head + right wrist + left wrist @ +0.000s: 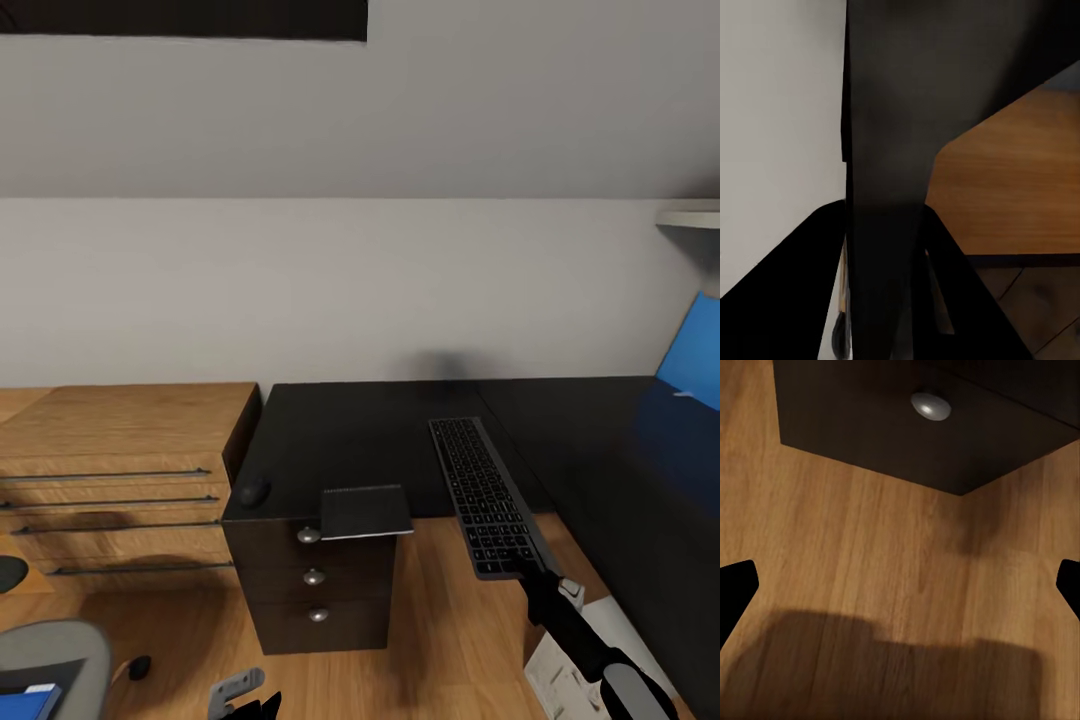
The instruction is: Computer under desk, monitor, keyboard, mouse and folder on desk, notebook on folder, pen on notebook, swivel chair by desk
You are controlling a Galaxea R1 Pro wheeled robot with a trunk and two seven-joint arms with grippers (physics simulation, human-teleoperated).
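My right gripper (537, 583) is shut on the near end of the keyboard (488, 495), which has dark keys on a silver base. It reaches out over the black desk (400, 420), its near end past the front edge. In the right wrist view the keyboard (885, 187) stands edge-on between the fingers (802, 285). The black mouse (252, 490) lies at the desk's left front corner. The greyish notebook (365, 512) overhangs the front edge. The swivel chair (55, 650) at lower left carries the blue folder (25, 702). My left gripper (240, 695) (900, 585) is open above the floor. Monitor and pen are out of view.
The black drawer unit (315, 590) with round knobs (930, 406) stands under the desk's left end. A low wooden chest of drawers adjoins it on the left. A blue panel (692, 350) rises at the right. A pale boxy thing (572, 665) sits on the floor beside my right arm.
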